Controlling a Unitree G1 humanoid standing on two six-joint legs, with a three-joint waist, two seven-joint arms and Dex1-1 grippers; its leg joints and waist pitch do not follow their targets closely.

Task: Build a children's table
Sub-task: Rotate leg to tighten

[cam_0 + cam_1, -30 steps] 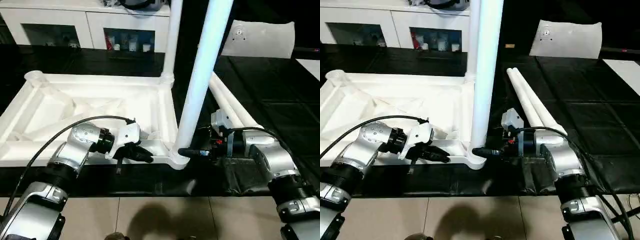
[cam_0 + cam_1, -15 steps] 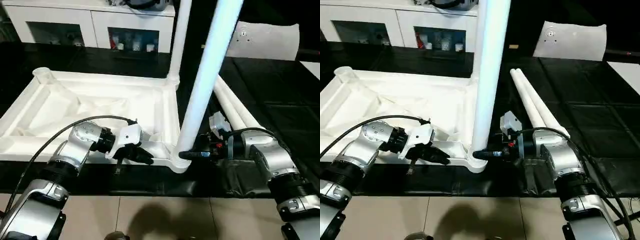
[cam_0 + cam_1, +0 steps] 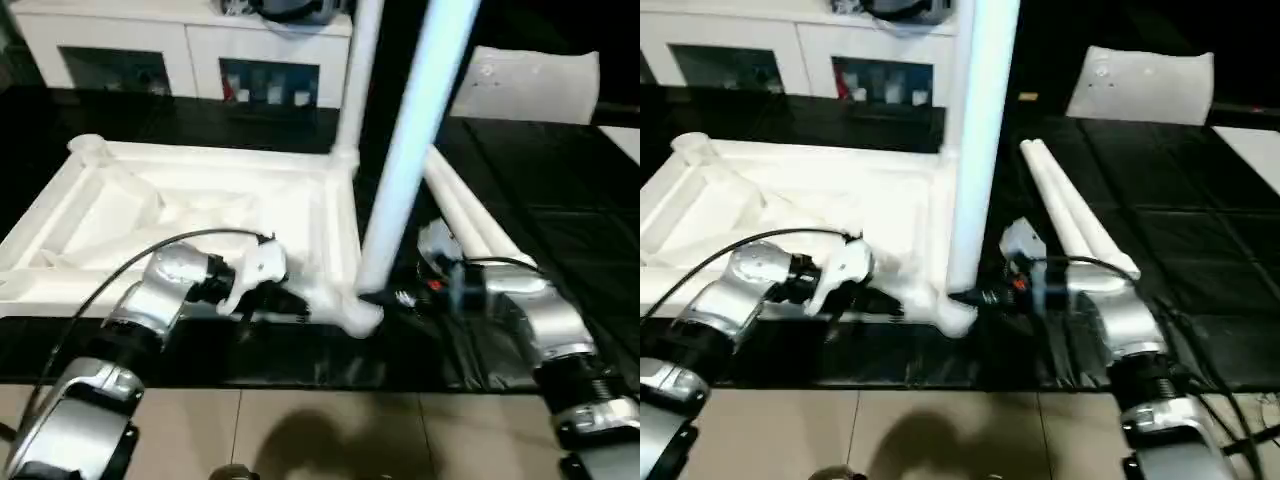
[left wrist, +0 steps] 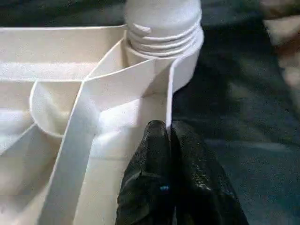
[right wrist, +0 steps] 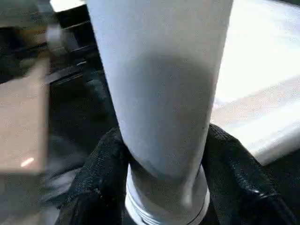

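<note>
The white tabletop (image 3: 190,215) lies upside down on the black mat, ribs up. One leg (image 3: 352,80) stands in its far right corner socket. A second leg (image 3: 405,170) stands upright in the near right corner socket (image 3: 358,312). My right gripper (image 5: 164,187) is shut on this leg just above its threaded base, one black finger (image 5: 101,164) on each side. My left gripper (image 4: 168,136) is shut, its tips resting on the tabletop's near rim right beside that socket. Two more legs (image 3: 462,215) lie side by side on the mat to the right.
A white pillow-like block (image 3: 530,85) stands at the back right. White cabinets (image 3: 180,50) line the back. The mat's front edge meets tiled floor (image 3: 320,430) close to the near socket. My right forearm (image 3: 530,310) lies across the mat beside the lying legs.
My right gripper's fingers have closed in around the base of the near leg. The left gripper stays as it was. The camera has shifted slightly.
</note>
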